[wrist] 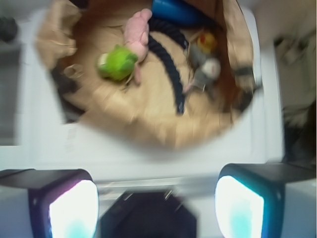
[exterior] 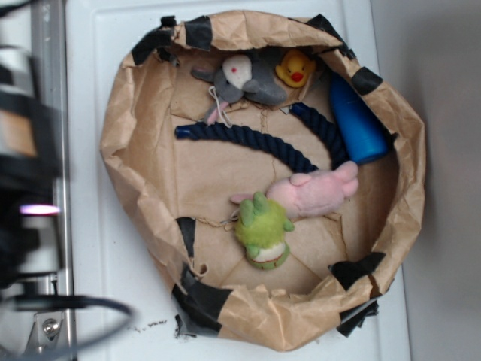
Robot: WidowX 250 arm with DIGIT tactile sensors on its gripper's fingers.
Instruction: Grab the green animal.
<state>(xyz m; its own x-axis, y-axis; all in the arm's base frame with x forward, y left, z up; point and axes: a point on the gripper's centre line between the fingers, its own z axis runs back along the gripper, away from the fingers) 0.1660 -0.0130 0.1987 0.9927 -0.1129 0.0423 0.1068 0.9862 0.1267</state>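
Note:
The green animal (exterior: 262, 230), a fuzzy lime-green plush with a cream belly, lies in the brown paper bowl (exterior: 135, 128), against the pink plush animal (exterior: 316, 189). In the wrist view the green animal (wrist: 117, 63) shows at the upper left, far from the jaws. My gripper (wrist: 156, 206) is open and empty, its two lit fingers wide apart, held outside the bowl. In the exterior view only a blurred dark part of the arm (exterior: 22, 150) shows at the left edge.
Also in the bowl are a dark blue rope (exterior: 255, 143), a blue bottle (exterior: 357, 120), a grey and white plush (exterior: 244, 79) and a small yellow duck (exterior: 294, 69). The bowl has raised crumpled walls with black tape patches. A metal rail (exterior: 52, 75) runs along the left.

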